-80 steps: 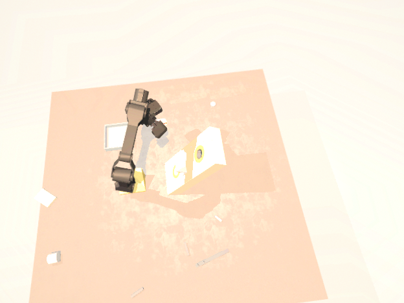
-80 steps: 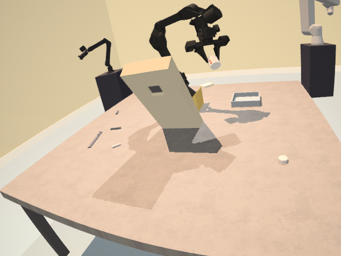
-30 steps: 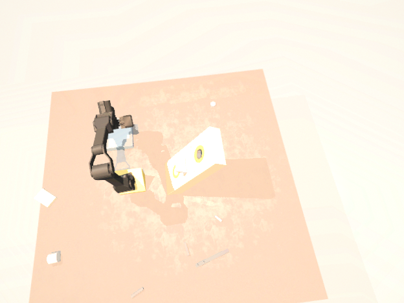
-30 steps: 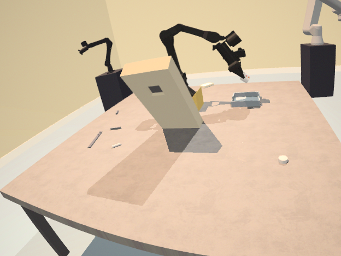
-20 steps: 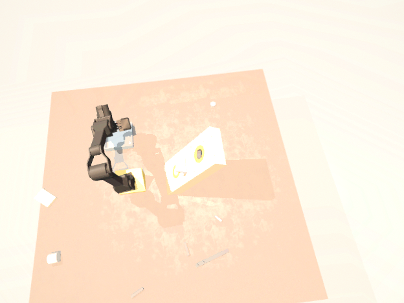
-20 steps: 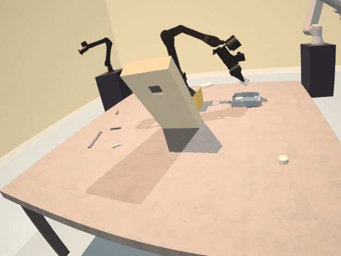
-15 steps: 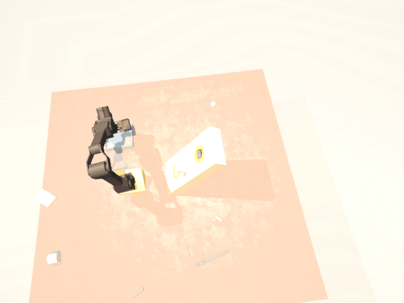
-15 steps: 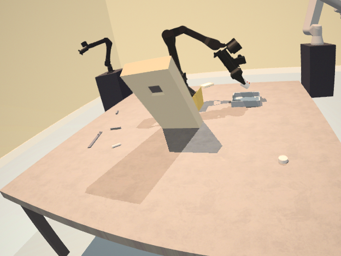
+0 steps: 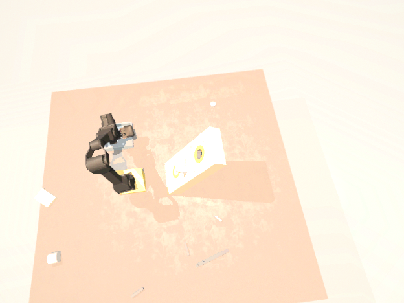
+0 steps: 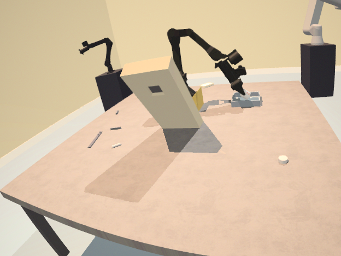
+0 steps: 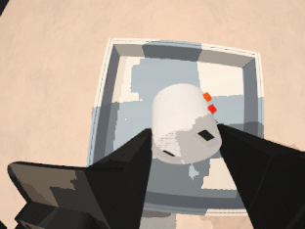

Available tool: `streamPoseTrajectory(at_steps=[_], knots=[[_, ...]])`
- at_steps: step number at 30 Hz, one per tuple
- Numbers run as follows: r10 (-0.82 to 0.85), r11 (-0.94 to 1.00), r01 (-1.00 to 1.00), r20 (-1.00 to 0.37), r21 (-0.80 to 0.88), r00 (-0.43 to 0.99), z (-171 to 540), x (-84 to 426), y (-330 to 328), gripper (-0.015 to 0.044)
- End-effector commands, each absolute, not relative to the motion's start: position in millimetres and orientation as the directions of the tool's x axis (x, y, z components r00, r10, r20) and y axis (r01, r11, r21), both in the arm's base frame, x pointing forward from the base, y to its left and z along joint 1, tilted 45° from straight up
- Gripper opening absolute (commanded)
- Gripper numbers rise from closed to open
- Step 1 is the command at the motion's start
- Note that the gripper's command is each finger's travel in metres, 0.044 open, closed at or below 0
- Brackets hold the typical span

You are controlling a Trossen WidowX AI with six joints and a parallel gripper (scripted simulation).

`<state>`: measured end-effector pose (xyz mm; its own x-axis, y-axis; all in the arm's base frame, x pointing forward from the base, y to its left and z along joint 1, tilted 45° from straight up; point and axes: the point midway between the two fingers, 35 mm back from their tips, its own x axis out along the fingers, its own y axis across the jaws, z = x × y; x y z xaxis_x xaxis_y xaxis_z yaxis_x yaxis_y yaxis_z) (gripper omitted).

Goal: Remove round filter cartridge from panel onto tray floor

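Observation:
The filter cartridge (image 10: 246,94) (image 11: 178,113) is a white cylinder with two dark slots on its face and orange and red marks on its side. My gripper (image 10: 243,94) (image 11: 184,132) is shut on it, a finger on either side, and holds it tilted within the outline of the tray. The blue-grey tray (image 9: 128,142) (image 10: 236,104) (image 11: 250,93) has low walls. I cannot tell whether the cartridge touches its floor. In the top view the arm hides the cartridge. The leaning service panel (image 9: 190,148) (image 10: 170,107) shows a yellow ring (image 9: 199,160) around a dark opening.
A yellow plate (image 9: 140,182) (image 10: 198,99) stands by the arm's base, between tray and panel. A white puck (image 9: 212,103) (image 10: 283,159) lies away from the tray. A white block (image 9: 44,197) (image 10: 207,85) and a grey bar (image 9: 212,258) (image 10: 94,139) lie elsewhere on the table.

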<state>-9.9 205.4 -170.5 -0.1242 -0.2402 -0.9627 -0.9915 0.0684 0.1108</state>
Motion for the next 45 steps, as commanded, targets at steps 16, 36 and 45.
streamPoseTrajectory(at_steps=[16,36,45], knots=[[-0.240,0.068,-0.991,-0.963,0.111,-0.124,-170,-10,206,0.0440],[-0.225,0.074,-0.991,-0.966,0.112,-0.126,-130,-2,251,0.0440],[-0.225,0.074,-0.991,-0.966,0.112,-0.126,-130,-2,251,0.0440]])
